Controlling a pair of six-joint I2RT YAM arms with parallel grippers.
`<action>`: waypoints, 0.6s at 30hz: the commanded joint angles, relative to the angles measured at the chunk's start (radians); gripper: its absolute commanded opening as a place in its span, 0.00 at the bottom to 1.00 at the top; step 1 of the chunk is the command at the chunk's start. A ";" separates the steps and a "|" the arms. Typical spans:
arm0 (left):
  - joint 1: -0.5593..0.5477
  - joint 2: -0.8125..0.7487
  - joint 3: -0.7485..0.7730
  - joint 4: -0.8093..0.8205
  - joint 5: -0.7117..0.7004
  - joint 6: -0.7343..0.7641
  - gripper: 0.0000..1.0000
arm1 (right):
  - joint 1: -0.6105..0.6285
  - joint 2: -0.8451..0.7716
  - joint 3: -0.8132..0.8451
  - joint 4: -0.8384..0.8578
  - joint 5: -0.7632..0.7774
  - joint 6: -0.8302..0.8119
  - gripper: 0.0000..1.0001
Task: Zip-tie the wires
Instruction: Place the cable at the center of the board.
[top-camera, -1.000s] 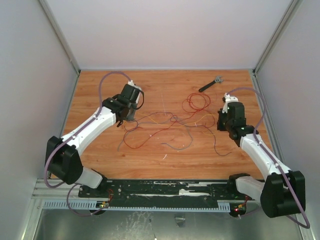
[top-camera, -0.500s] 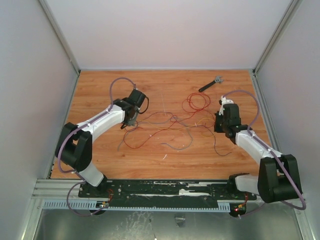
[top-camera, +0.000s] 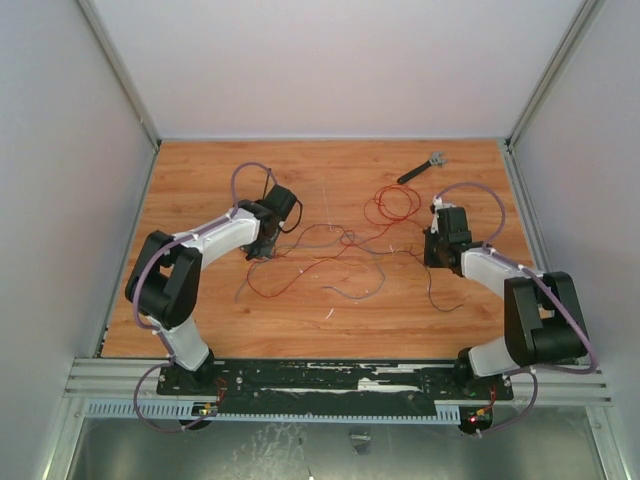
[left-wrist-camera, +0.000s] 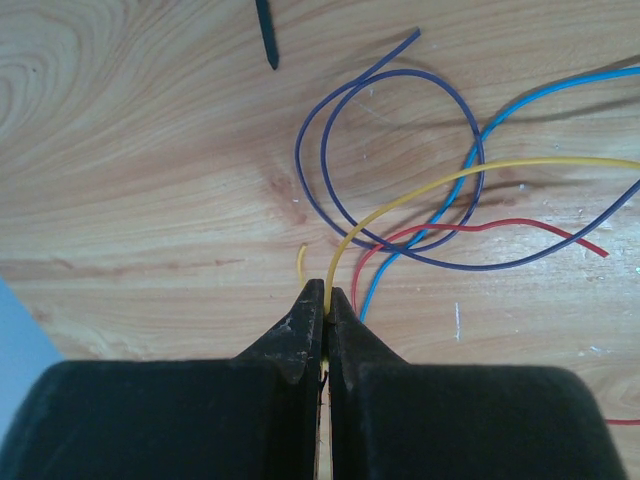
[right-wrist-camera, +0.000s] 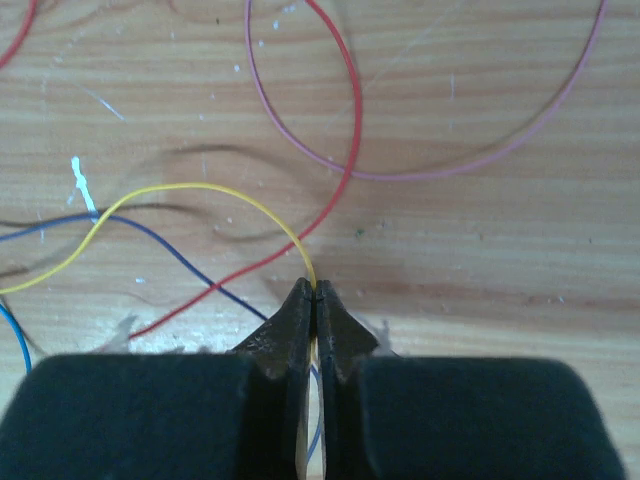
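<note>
The wires (top-camera: 345, 240) lie in a loose tangle mid-table, red, dark and grey strands, with red loops (top-camera: 392, 205) at the back right. My left gripper (top-camera: 262, 246) is at the tangle's left end, shut on a yellow wire (left-wrist-camera: 470, 170) that runs out from between its tips (left-wrist-camera: 327, 293). At the right end my right gripper (top-camera: 431, 256) is shut on a yellow wire (right-wrist-camera: 200, 186) pinched at its tips (right-wrist-camera: 314, 291). Blue, purple and red strands (left-wrist-camera: 400, 255) cross the wood ahead of the left fingers. A thin black pointed tip (left-wrist-camera: 266, 38), perhaps the zip tie, shows at the top of the left wrist view.
A short black tool with a grey head (top-camera: 420, 170) lies at the back right of the wooden table (top-camera: 200, 320). White walls enclose the table on three sides. Purple cables loop over both arms.
Both arms have folded, elbows moved forward and inward, and both grippers have shifted slightly inward. Each stays shut on its wire. The tangle has barely shifted.
</note>
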 joint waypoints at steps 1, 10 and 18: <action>0.002 0.028 -0.029 0.021 0.021 -0.001 0.00 | -0.004 0.051 0.058 -0.011 0.024 -0.022 0.00; 0.002 0.082 -0.070 0.058 0.050 -0.005 0.00 | -0.004 0.059 0.075 -0.033 0.027 -0.032 0.07; 0.001 0.104 -0.066 0.064 0.059 -0.002 0.12 | -0.004 0.009 0.099 -0.057 0.027 -0.036 0.21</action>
